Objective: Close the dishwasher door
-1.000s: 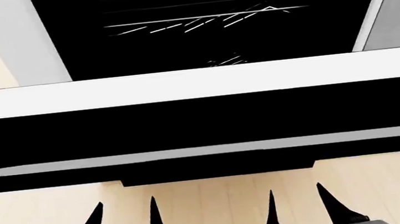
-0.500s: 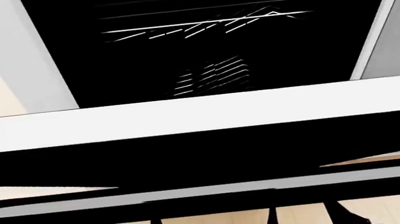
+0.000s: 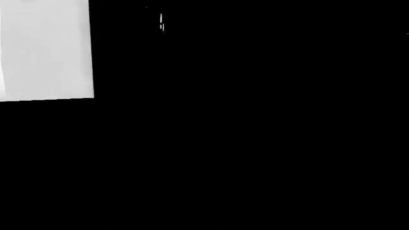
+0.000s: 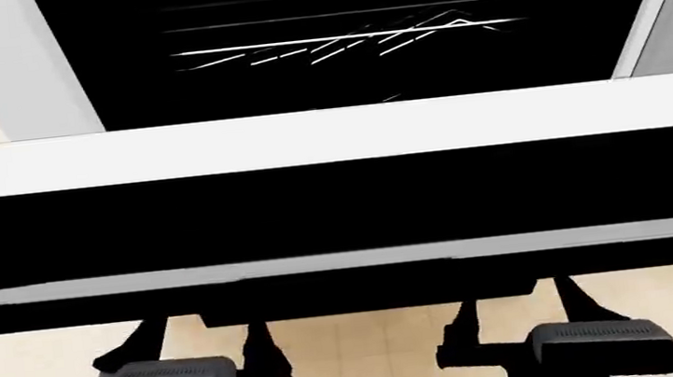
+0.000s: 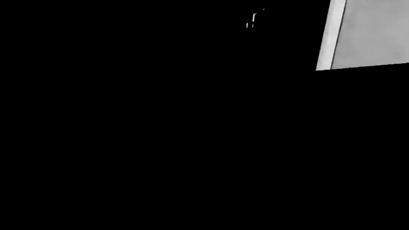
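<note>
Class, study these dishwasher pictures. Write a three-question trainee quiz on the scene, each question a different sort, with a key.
1. True or false: the dishwasher door is fully shut against the cabinet.
2. Multiple choice: in the head view, where do the fingertips of the left gripper and right gripper go? A) in plain sight above the door; B) out of sight beneath the door's front edge; C) inside the dishwasher.
3. Fill in: the floor under the grippers is pale ____.

Key: 1 false, the dark interior and rack wires show behind it. 2 B. 3 wood.
</note>
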Controlling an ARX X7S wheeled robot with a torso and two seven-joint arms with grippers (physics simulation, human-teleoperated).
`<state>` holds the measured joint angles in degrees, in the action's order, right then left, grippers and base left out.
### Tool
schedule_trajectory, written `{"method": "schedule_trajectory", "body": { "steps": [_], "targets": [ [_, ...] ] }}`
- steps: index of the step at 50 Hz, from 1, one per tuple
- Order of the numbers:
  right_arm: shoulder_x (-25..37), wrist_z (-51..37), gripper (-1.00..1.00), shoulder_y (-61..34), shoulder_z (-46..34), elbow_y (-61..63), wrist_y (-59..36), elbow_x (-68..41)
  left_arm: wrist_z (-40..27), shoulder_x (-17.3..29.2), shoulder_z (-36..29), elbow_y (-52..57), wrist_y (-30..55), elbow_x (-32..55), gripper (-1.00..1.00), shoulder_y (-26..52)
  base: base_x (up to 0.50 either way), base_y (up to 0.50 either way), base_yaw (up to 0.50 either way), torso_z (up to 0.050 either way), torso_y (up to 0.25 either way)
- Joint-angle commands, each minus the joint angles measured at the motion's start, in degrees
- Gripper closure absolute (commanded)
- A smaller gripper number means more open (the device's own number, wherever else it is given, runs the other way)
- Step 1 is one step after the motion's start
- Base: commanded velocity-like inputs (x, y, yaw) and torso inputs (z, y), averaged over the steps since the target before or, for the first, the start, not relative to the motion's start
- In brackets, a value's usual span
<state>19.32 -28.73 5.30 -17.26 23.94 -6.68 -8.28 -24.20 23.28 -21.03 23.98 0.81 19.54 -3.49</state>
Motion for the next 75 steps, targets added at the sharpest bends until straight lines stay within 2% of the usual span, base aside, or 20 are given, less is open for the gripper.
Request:
{"method": "schedule_trajectory", "body": {
  "steps": [1, 9, 21, 28, 37, 42, 54, 59, 67, 75],
  "targets": [
    [-1.93, -0.87, -1.00, -10.18, 1.73, -4.29, -6.44, -1.45, 1.32, -0.90, -0.28, -2.20, 7.31, 2.88, -1.00, 11.58, 0.00, 0.00, 0.00, 0.000, 0.000],
    [-2.57, -0.34, -1.00, -13.63, 0.94, -8.64, -6.46, -0.94, 2.76, -2.30, 0.09, -8.03, 6.00, 3.72, -1.00, 13.89, 0.00, 0.00, 0.00, 0.000, 0.000],
    [-2.33, 2.22, -1.00, -24.10, -1.03, -11.54, -12.08, -0.22, 2.30, -4.10, 0.85, -12.44, 10.32, 6.24, -1.00, 20.22, 0.00, 0.00, 0.00, 0.000, 0.000],
    [-3.21, 4.58, -1.00, -29.03, -2.71, -17.19, -13.68, -0.55, 2.36, -5.19, 1.20, -16.44, 12.05, 7.13, -1.00, 23.75, 0.00, 0.00, 0.00, 0.000, 0.000],
    [-4.05, 5.41, -1.00, -33.07, -3.49, -21.65, -14.65, -0.42, 3.34, -6.41, 1.32, -21.48, 12.23, 7.91, -1.00, 26.19, 0.00, 0.00, 0.00, 0.000, -0.002],
    [-5.64, 6.43, -1.00, -38.48, -4.47, -30.30, -14.36, 0.33, 3.84, -7.94, 2.45, -26.16, 12.37, 9.34, -1.00, 29.23, 0.00, 0.00, 0.00, 0.000, 0.000],
    [-11.39, 8.01, -1.00, -50.39, -7.18, -57.35, -8.13, 2.56, 9.65, -13.24, 1.36, -52.10, 11.67, 7.65, -1.00, 46.10, 0.00, 0.00, 0.00, 0.000, -0.002],
    [-13.96, 7.68, -1.00, -56.20, -7.95, -69.78, -3.28, 3.77, 11.96, -15.03, 2.03, -61.73, 9.09, 7.79, -1.00, 49.88, 0.00, 0.00, 0.00, 0.000, -0.002],
    [-16.14, 8.08, -1.00, -61.02, -8.69, -82.69, 2.56, 4.16, 13.79, -15.67, 1.78, -66.48, 8.11, 7.89, -1.00, 51.52, 0.02, 0.00, 0.00, 0.000, -0.005],
    [-16.85, 7.83, -1.00, -63.05, -9.37, -88.26, 4.78, 3.93, 14.69, -15.86, 1.20, -67.19, 8.46, 8.16, -1.00, 51.50, 0.06, 0.00, 0.01, 0.000, -0.009]
  ]
}}
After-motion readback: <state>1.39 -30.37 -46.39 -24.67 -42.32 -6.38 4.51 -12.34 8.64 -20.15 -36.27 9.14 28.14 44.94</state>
